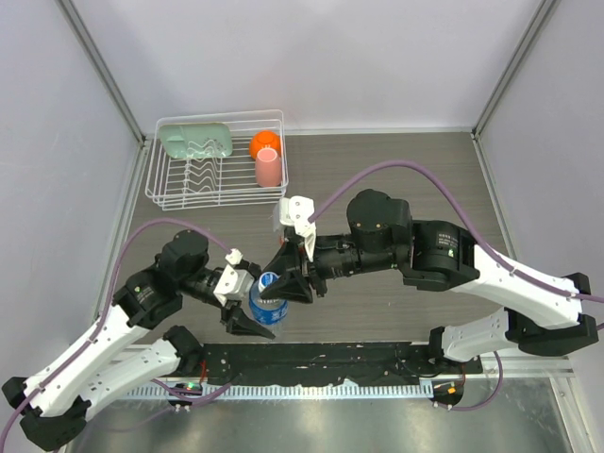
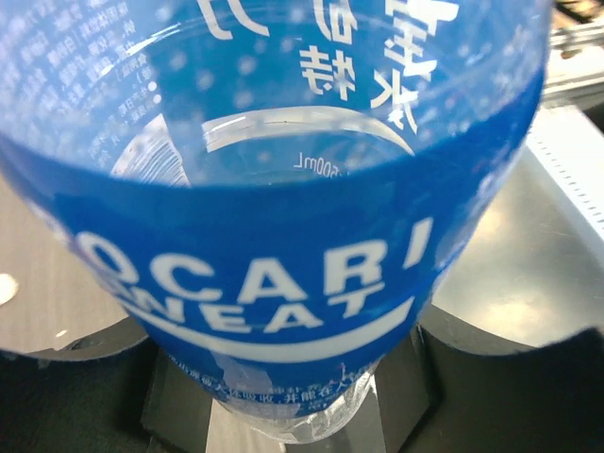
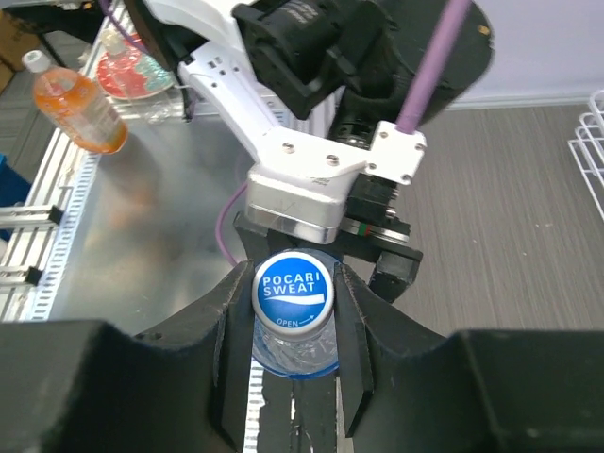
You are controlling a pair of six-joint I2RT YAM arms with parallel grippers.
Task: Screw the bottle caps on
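Observation:
A clear bottle with a blue label (image 1: pixel 268 310) is held upright above the table's near edge between my two grippers. My left gripper (image 1: pixel 247 307) is shut on its body, and the label (image 2: pixel 283 236) fills the left wrist view. A blue-printed white-rimmed cap (image 3: pixel 293 288) sits on the bottle's neck. My right gripper (image 3: pixel 293 316) comes from the right, its fingers (image 3: pixel 229 330) closed on either side of the cap. The orange-drink bottle (image 3: pixel 74 106) with a white cap (image 3: pixel 36 60) on top lies off the table in the right wrist view.
A white wire dish rack (image 1: pixel 165 193) stands at the back left and holds a green item (image 1: pixel 195 142), an orange cup (image 1: pixel 265 142) and a pink cup (image 1: pixel 267 168). A metal rail (image 1: pixel 377 389) runs along the near edge.

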